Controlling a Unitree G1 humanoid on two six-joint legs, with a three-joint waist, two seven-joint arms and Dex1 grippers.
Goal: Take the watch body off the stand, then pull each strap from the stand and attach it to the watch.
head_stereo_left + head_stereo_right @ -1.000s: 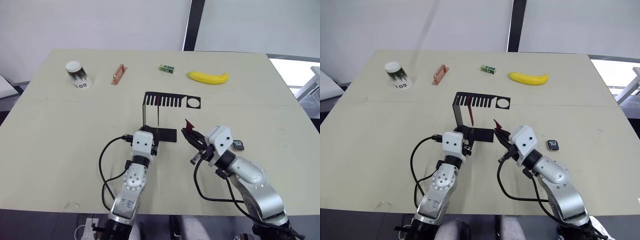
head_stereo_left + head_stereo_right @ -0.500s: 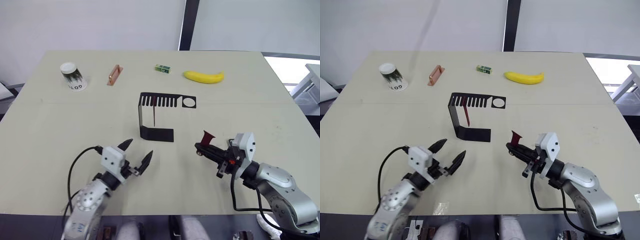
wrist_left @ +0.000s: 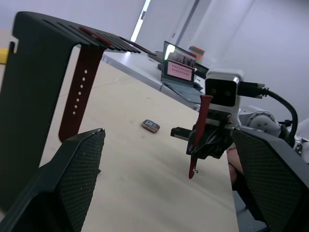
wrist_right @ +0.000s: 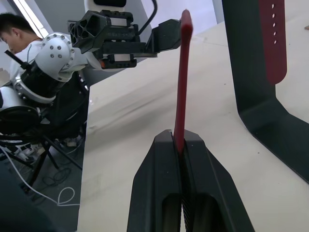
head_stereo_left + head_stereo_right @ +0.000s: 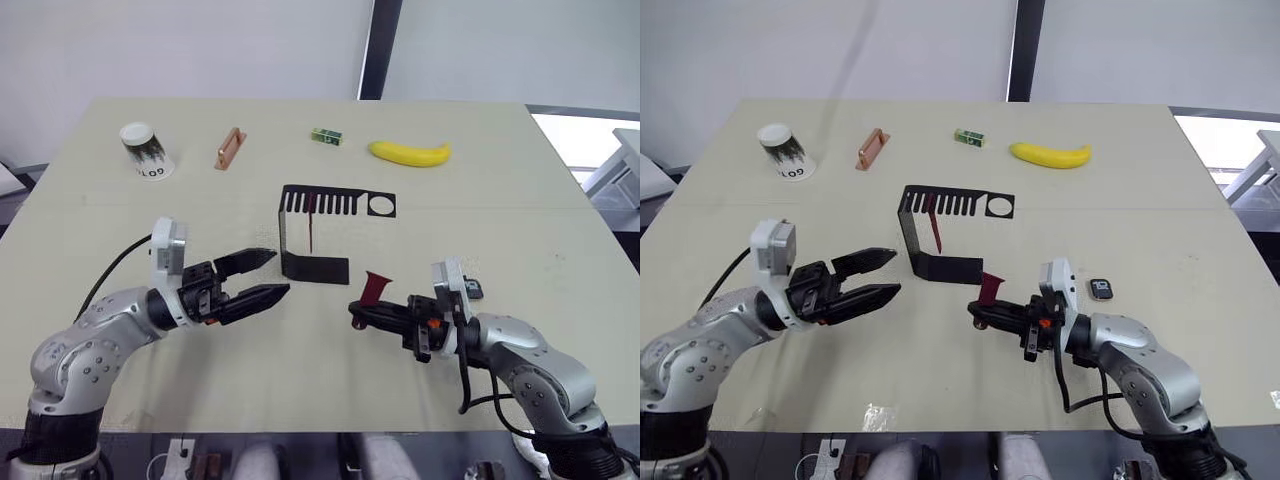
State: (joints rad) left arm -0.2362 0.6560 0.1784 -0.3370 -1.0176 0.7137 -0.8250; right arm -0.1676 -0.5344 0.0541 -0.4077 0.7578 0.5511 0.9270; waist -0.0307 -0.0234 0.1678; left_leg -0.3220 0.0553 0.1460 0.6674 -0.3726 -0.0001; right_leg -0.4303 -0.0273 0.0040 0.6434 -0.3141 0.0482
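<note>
Head view: black stand mid-table, comb top, round hole at right end. One dark red strap hangs from slot. My right end effector clamps second strap, upright. My left end effector spread wide, empty. Watch body flat on table, right of stand.

Left wrist: hanging strap perforated.

Right wrist: fingers pinch strap base.

The left hand, earlier right at the stand, now hangs open to the stand's left. The right hand, pinching a red strap, now points toward it below the stand's base.
</note>
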